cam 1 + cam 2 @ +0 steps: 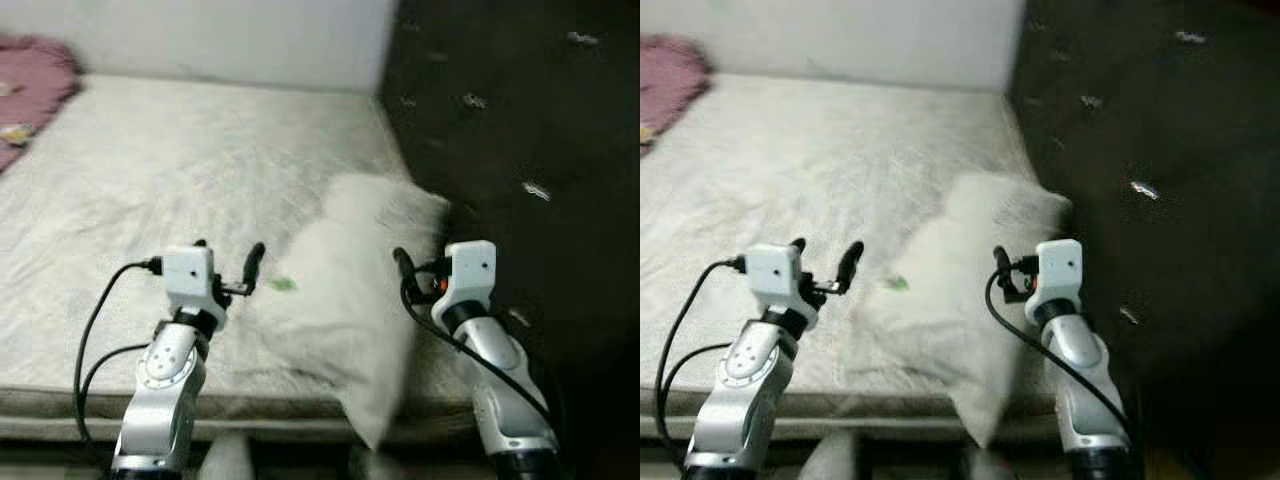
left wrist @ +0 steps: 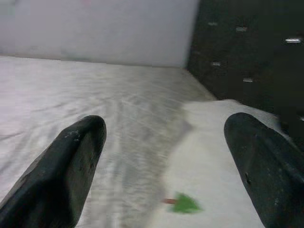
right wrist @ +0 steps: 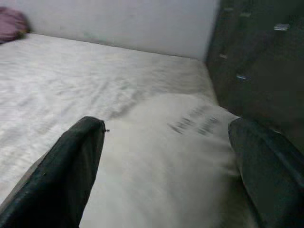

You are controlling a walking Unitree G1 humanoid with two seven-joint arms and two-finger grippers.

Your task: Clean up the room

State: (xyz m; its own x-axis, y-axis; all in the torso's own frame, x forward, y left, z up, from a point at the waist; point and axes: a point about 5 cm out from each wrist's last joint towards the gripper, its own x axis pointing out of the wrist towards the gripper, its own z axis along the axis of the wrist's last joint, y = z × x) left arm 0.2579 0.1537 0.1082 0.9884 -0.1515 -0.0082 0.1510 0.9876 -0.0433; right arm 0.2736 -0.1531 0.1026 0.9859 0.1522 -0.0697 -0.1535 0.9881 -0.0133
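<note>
A white pillow (image 1: 340, 300) lies on the right front part of the bed (image 1: 150, 170), and its lower corner hangs over the front edge. A small green scrap (image 1: 283, 284) sits at the pillow's left edge. My left gripper (image 1: 228, 255) hovers open just left of the pillow, with the green scrap (image 2: 185, 204) ahead between its fingers (image 2: 71, 161). My right gripper (image 1: 415, 275) is open over the pillow's right side, and the pillow (image 3: 161, 156) spreads below its fingers (image 3: 76, 166). Neither gripper holds anything.
A pink blanket (image 1: 30, 80) is bunched at the bed's far left. A dark tufted headboard (image 1: 520, 150) runs along the right side. A white wall (image 1: 230, 40) stands behind the bed. The mattress's front edge (image 1: 260, 405) is just before me.
</note>
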